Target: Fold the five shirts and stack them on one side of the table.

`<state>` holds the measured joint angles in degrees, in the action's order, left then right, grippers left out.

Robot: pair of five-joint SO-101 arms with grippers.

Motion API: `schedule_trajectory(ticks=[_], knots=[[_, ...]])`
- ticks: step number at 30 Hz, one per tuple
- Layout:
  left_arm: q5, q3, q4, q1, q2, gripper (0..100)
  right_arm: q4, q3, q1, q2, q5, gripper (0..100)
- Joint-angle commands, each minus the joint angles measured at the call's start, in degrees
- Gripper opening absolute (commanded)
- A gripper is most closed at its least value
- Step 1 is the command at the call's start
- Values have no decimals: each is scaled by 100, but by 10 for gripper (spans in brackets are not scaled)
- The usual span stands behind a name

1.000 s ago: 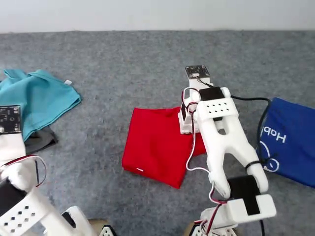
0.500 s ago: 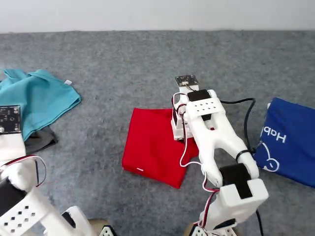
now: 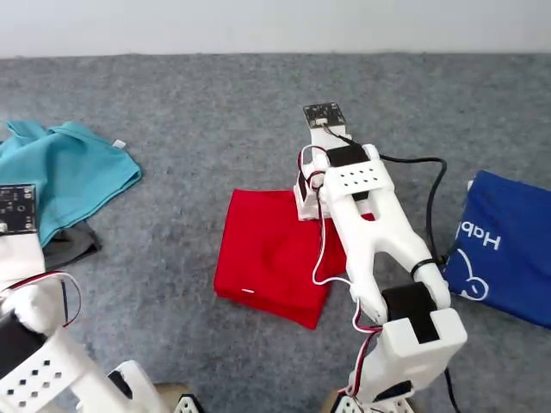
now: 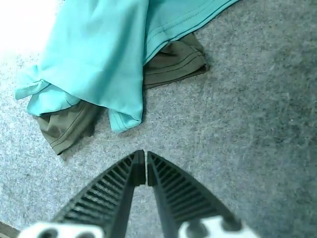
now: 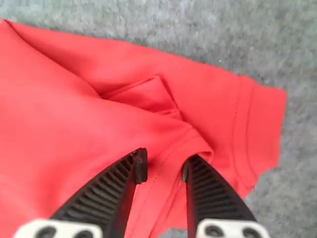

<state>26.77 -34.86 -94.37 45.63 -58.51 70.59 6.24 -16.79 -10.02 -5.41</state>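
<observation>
Shirts lie spread over the grey, felt-like surface (image 3: 198,112) in three spots. At the far left edge a teal shirt (image 3: 73,172) is crumpled, with its folds bunched. A dark olive shirt (image 3: 73,245) lies beneath it and pokes out at the near side; in the left wrist view it shows at two places under the teal cloth.

The left arm (image 3: 34,361) stands at the near left corner. Its left end effector (image 4: 146,159) hangs over bare surface just beside the teal shirt's hem. The two black ribbed fingers are pressed together at the tips, with nothing between them.

Near the middle lies the red shirt (image 3: 267,258), folded into a rough rectangle with doubled layers along its near edge. The right arm (image 3: 379,249) stretches from the near edge across the red shirt's right part, its wrist above the far right corner. The right end effector (image 5: 163,166) is just above the red cloth, its fingers a narrow gap apart. They straddle a stitched seam beside a small folded flap. Whether the tips touch the fabric cannot be told.

At the far right a blue shirt (image 3: 508,249) with white print lies flat, apart from the red one.
</observation>
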Motion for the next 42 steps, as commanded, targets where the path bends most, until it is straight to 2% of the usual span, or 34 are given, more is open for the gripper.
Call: schedule_trajectory(ticks=[1,7,17,19,22,29,34,42], knots=[[18,57,0,185,-79,14,-48,-237,84,66,193,129],[44,40,26,651,-79,14,382,-246,75,66,167,129],[44,75,9,668,-79,14,127,-255,101,-523,176,125],[44,75,9,668,-79,14,101,-264,101,-716,176,95],[44,75,9,677,-79,14,198,-501,101,-971,202,2],[35,40,9,677,-79,14,954,-1301,268,-971,229,9],[35,40,26,677,-79,14,1138,-1697,479,-673,897,9],[35,40,53,659,-53,14,884,-2022,892,-259,1820,9]])
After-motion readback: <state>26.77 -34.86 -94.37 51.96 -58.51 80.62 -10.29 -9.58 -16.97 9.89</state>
